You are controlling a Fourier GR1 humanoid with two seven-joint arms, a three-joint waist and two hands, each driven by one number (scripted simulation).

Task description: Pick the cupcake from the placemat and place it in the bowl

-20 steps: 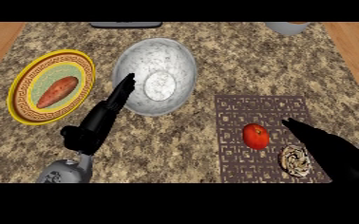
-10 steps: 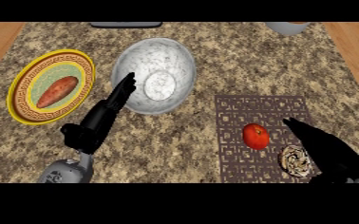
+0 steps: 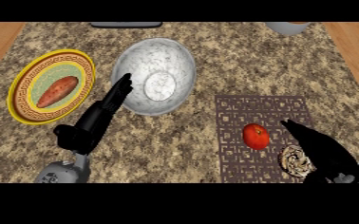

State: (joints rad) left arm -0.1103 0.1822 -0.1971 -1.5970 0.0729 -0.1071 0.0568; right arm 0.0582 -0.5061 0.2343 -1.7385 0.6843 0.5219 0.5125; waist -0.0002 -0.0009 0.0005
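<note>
The cupcake [image 3: 295,160], swirled brown and cream on top, sits at the lower right of the dark patterned placemat [image 3: 261,109]. My right hand [image 3: 319,148] lies over the cupcake's right side with straight fingers pointing up and left; it hides part of the cupcake. The marbled grey bowl [image 3: 154,81] stands on the counter left of the placemat, holding nothing. Beside the bowl's left rim my left hand [image 3: 98,118] rests with its fingers straight, its tips touching or nearly touching the rim.
A red tomato [image 3: 256,136] lies on the placemat just left of the cupcake. A yellow plate [image 3: 28,83] holding a sweet potato [image 3: 57,91] stands at the far left. A grey pot [image 3: 286,27] and a dark object [image 3: 126,24] sit at the counter's far edge.
My right hand has shifted slightly left along the cupcake. The left hand, bowl and tomato stay where they were.
</note>
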